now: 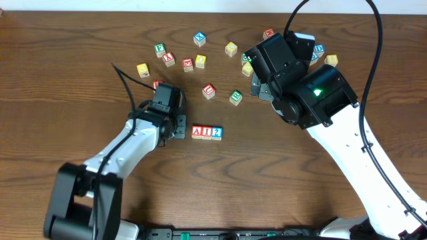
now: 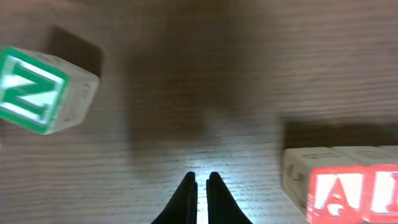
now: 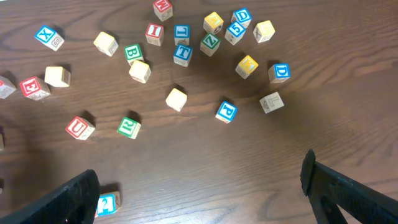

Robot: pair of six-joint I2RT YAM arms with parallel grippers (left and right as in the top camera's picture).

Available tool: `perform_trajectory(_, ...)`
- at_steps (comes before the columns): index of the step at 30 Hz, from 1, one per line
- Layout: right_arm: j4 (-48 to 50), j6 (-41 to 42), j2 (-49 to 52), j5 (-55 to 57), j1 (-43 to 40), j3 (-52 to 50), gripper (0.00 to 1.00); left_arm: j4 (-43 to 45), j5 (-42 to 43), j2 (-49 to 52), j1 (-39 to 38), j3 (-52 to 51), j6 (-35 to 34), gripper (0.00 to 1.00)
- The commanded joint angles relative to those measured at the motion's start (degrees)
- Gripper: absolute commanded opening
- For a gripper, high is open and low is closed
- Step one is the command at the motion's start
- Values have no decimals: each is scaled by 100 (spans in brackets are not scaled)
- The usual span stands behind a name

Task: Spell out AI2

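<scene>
While I watch the feeds, the A block (image 1: 197,131), I block (image 1: 207,131) and 2 block (image 1: 217,132) sit touching in a row, about midway between the surface's (image 1: 67,40) left and right edges. My left fingers (image 2: 186,205) are pressed together, empty, just left of the A block. My right fingers (image 3: 71,199) are spread wide, empty, above loose blocks (image 3: 176,99) near the far edge.

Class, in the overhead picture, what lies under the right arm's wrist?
A yellow block pokes out on one side of the right arm, a blue-lettered block on the other. Anything else beneath is covered.
</scene>
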Motion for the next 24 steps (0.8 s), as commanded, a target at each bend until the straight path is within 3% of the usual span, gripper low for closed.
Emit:
perform_trajectory(1,-22,28,-48,70,-13,90,99,33,-63,85,2,-63,-94,8)
perform_trajectory(24,105,74,-48,74,-13,90,99,-225,1200,87,-28,-66,-247,8)
